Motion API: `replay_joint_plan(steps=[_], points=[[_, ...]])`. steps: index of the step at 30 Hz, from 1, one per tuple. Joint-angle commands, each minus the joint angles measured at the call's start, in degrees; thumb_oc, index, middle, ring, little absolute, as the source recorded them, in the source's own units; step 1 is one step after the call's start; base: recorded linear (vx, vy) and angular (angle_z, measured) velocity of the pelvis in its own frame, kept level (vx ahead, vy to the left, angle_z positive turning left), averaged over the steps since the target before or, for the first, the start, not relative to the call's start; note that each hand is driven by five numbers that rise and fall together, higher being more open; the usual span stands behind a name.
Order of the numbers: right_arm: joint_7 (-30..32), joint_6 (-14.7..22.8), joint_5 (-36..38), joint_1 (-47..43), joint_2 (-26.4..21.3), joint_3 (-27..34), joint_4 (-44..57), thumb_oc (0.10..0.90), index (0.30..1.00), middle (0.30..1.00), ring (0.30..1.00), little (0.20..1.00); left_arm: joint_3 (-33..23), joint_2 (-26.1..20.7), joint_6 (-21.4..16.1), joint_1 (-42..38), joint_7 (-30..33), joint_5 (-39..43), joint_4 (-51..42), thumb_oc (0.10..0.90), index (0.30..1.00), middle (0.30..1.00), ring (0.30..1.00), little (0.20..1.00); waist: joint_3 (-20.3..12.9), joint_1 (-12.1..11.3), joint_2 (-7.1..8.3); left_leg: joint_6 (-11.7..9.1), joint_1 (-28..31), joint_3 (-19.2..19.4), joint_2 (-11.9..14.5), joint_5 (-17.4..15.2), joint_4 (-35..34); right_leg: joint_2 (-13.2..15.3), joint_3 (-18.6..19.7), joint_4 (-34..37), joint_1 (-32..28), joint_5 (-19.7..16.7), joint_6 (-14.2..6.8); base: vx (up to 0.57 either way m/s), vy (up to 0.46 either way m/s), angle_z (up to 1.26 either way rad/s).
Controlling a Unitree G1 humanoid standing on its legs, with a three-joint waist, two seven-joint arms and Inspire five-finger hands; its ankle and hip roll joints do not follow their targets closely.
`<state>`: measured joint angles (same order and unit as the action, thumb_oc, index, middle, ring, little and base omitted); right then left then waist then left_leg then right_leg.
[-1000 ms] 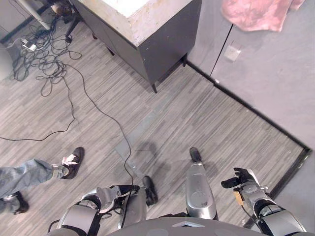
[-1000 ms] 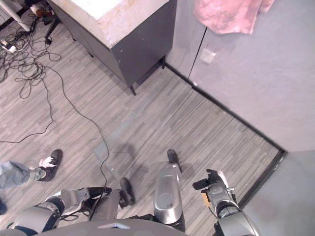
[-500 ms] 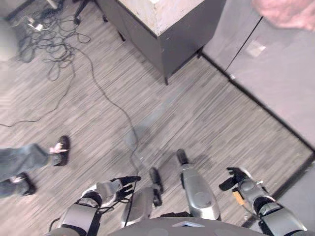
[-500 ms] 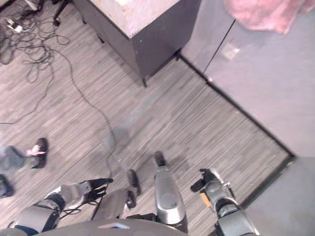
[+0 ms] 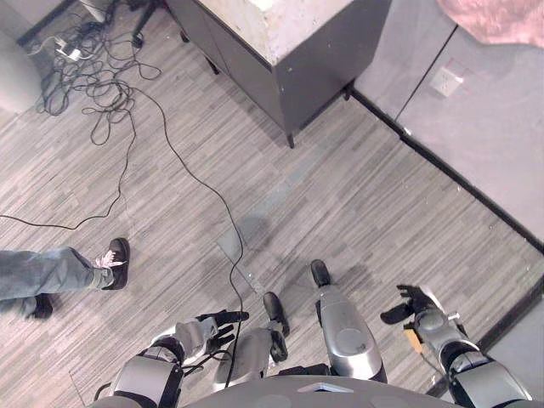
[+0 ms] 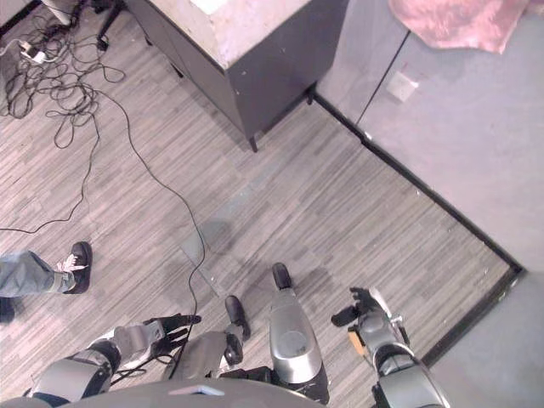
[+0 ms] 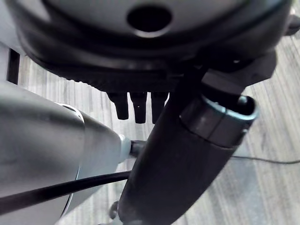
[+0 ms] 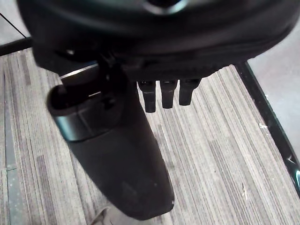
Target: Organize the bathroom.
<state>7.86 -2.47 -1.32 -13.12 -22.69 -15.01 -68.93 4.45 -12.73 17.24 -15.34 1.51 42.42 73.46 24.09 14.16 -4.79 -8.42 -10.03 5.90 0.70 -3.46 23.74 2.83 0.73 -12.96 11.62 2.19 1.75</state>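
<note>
Both hands hang empty low over the grey plank floor (image 5: 357,195), left hand (image 5: 217,326) and right hand (image 5: 410,301) with fingers relaxed, while a pink towel (image 6: 459,21) hangs on the wall beside the dark cabinet (image 5: 289,51).

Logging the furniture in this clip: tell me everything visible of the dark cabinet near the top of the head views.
The dark cabinet stands on the grey wood-look floor, by the grey wall. Its sides are flat dark grey panels, and its top is a thick pale slab, worn and mottled along the edge. Short dark legs lift it off the floor. Its upper part runs out of view. No robot hand touches it.
</note>
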Motion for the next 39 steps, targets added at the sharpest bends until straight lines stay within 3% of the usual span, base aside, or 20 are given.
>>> replay_joint_plan(steps=[1,3,4,5,8,11,14,25,27,30,31,32,33,34,35,36,38,39], points=[[2.54,1.09,4.73,1.52,-2.80,0.21,1.08,0.800,0.900,0.900,0.900,0.900,1.46,-2.05,-0.58,3.02,3.65,1.51,-1.63,0.800,0.900,0.900,0.900,0.900,-2.75,-0.21,1.22,7.23,-4.76,-0.86,5.94,4.89,11.10,-1.90,4.88,-1.65,-0.71,0.62,-1.56,0.31,0.132,0.09],[2.92,1.22,5.77,1.44,-2.13,0.63,0.49,0.800,0.900,0.900,0.900,0.900,1.19,-2.44,0.33,3.23,3.52,-0.06,-2.37,0.800,0.900,0.900,0.900,0.900,-2.56,-0.81,0.66,8.26,-3.03,-0.80,5.60,5.24,-7.33,-3.25,6.82,-1.72,-2.32,1.92,-3.21,0.32,0.289,-0.51],[3.29,1.48,5.25,1.46,-1.50,0.54,0.58,0.800,0.900,0.900,0.900,0.900,1.40,-2.64,0.82,3.04,3.83,0.42,-2.31,0.800,0.900,0.900,0.900,0.900,-2.27,-1.29,0.16,7.20,-3.09,-2.36,5.89,8.34,-11.42,-4.01,7.94,-1.68,-3.03,2.67,-3.90,0.26,0.270,-0.37],[3.58,1.60,4.86,1.50,-1.10,0.18,0.83,0.800,0.900,0.900,0.900,0.900,1.87,-2.67,1.11,2.98,3.96,0.64,-2.34,0.800,0.900,0.900,0.900,0.900,-2.08,-1.62,0.27,6.72,-4.98,-3.92,6.00,9.75,-9.32,-3.97,8.80,-1.79,-3.36,3.01,-3.93,0.22,0.223,-0.36],[3.04,1.02,2.15,1.13,-0.41,-0.69,1.29,0.800,0.900,0.900,0.900,0.900,2.71,-1.88,1.41,3.55,5.41,1.47,-1.62,0.800,0.900,0.900,0.900,0.900,-2.96,-3.12,0.58,7.76,-3.29,-3.11,4.49,2.93,-9.64,-0.44,7.03,-4.31,-3.10,4.48,-5.42,0.26,0.245,-0.44],[1.14,1.35,-0.03,0.30,-0.56,0.32,1.12,0.800,0.900,0.900,0.900,0.900,1.56,-2.12,1.21,4.03,3.48,-2.44,0.23,0.800,0.900,0.900,0.900,0.900,-2.64,-4.18,0.63,8.03,-1.87,-1.46,4.06,0.54,-8.96,2.22,5.56,-5.45,-2.11,4.14,-6.62,0.19,0.162,-0.70],[0.44,1.27,0.18,-0.16,-0.63,-0.20,1.92,0.800,0.900,0.900,0.900,0.900,0.47,-4.06,0.53,5.20,3.56,-0.88,0.76,0.800,0.900,0.900,0.900,0.900,-1.39,-5.47,1.06,8.43,-0.77,0.36,3.86,-1.28,-7.68,4.33,3.84,-4.66,-1.93,3.07,-6.98,0.14,0.146,-0.79],[2.09,1.72,3.59,3.82,-0.60,4.00,0.20,0.800,0.900,0.900,0.900,0.900,-2.24,-5.68,-1.14,7.99,-1.13,-7.02,0.92,0.800,0.900,0.900,0.900,0.900,-2.57,-6.27,0.77,9.44,3.05,4.90,3.20,-3.95,-7.12,6.98,-0.65,-3.11,-4.63,2.77,-7.63,0.13,0.105,-0.40],[2.02,1.69,2.30,4.66,-0.94,5.60,-0.17,0.800,0.900,0.900,0.900,0.900,-2.24,-5.28,-1.48,7.97,-1.83,-8.56,0.88,0.800,0.900,0.900,0.900,0.900,-3.29,-6.27,0.58,10.10,4.78,5.91,2.12,-4.59,-7.96,8.67,-1.61,-2.65,-4.88,1.62,-8.52,0.17,0.241,-0.16],[0.30,1.76,-2.04,4.72,-0.49,5.69,-0.05,0.800,0.900,0.900,0.900,0.900,-3.51,-5.67,-2.06,8.95,-1.56,-9.77,1.03,0.800,0.900,0.900,0.900,0.900,-3.93,-7.65,1.00,10.87,6.71,9.91,2.29,-5.56,-9.13,11.33,-6.35,-7.50,-2.51,-0.26,-9.30,0.14,0.140,-0.52],[-0.68,1.64,-3.74,4.34,-0.49,5.22,0.26,0.800,0.900,0.900,0.900,0.900,-3.98,-5.90,-2.18,9.35,-1.21,-9.77,0.64,0.800,0.900,0.900,0.900,0.900,-4.02,-7.89,1.31,10.64,8.49,12.68,2.92,-6.60,-9.62,10.65,-10.22,-7.37,-2.45,2.26,-10.22,0.19,0.032,-1.63],[-1.16,1.78,-2.91,3.72,-0.64,3.99,-0.04,0.800,0.900,0.900,0.900,0.900,-3.51,-6.04,-2.78,9.45,-0.42,-9.20,0.18,0.800,0.900,0.900,0.900,0.900,-4.04,-7.18,1.99,10.34,9.51,14.82,2.98,-7.27,-9.24,6.54,-11.36,-3.63,-1.67,1.74,-9.74,0.20,-0.012,-1.97],[-1.26,1.70,-2.26,3.48,-0.72,3.26,-0.08,0.800,0.900,0.900,0.900,0.900,-2.74,-6.37,-3.12,9.44,0.11,-8.16,-0.59,0.800,0.900,0.900,0.900,0.900,-3.96,-6.65,2.79,10.25,10.01,14.90,2.33,-8.26,-8.33,4.76,-12.38,-1.31,-0.79,0.43,-9.55,0.11,-0.069,-1.86],[-0.84,2.01,-1.59,3.36,-0.79,2.70,0.70,0.800,0.900,0.900,0.900,0.900,-2.95,-6.18,-4.95,8.42,1.99,-6.75,-1.94,0.800,0.900,0.900,0.900,0.900,-3.54,-6.31,3.38,10.44,10.24,15.35,2.29,-10.79,-5.65,4.87,-15.52,-2.97,1.56,0.48,-8.06,0.05,-0.032,-1.16],[-0.33,2.07,-0.82,3.28,-0.88,2.65,0.80,0.800,0.900,0.900,0.900,0.900,-2.93,-6.12,-5.25,7.71,2.35,-5.91,-2.19,0.800,0.900,0.900,0.900,0.900,-3.63,-5.92,3.23,10.45,10.17,15.07,2.20,-10.93,-5.12,3.96,-14.82,-3.52,1.58,1.19,-7.30,0.03,-0.034,-0.48],[0.31,1.68,0.10,3.24,-1.13,2.25,1.06,0.800,0.900,0.900,0.900,0.900,-2.65,-5.87,-5.99,6.92,2.84,-4.01,-2.40,0.800,0.900,0.900,0.900,0.900,-3.91,-5.67,3.25,8.68,9.62,14.09,2.74,-8.30,-1.62,2.69,-14.39,-2.05,0.61,1.33,-5.94,0.06,-0.036,0.06],[1.22,1.07,2.03,3.91,-1.74,1.65,2.01,0.800,0.900,0.900,0.900,0.900,-2.44,-5.03,-8.22,5.82,3.40,-1.54,-2.84,0.800,0.900,0.900,0.900,0.900,-4.37,-5.45,3.32,4.10,5.93,10.09,4.67,0.59,12.04,-0.17,-12.76,0.50,-2.19,2.29,-2.44,0.08,-0.045,0.07],[1.45,1.11,2.37,4.03,-1.79,1.64,2.10,0.800,0.900,0.900,0.900,0.900,-2.45,-4.90,-8.63,5.71,3.45,-1.41,-2.84,0.800,0.900,0.900,0.900,0.900,-4.45,-5.45,3.31,3.70,5.19,9.56,4.93,1.53,13.52,-0.44,-12.69,0.59,-2.40,2.42,-2.04,0.05,0.055,0.23]])
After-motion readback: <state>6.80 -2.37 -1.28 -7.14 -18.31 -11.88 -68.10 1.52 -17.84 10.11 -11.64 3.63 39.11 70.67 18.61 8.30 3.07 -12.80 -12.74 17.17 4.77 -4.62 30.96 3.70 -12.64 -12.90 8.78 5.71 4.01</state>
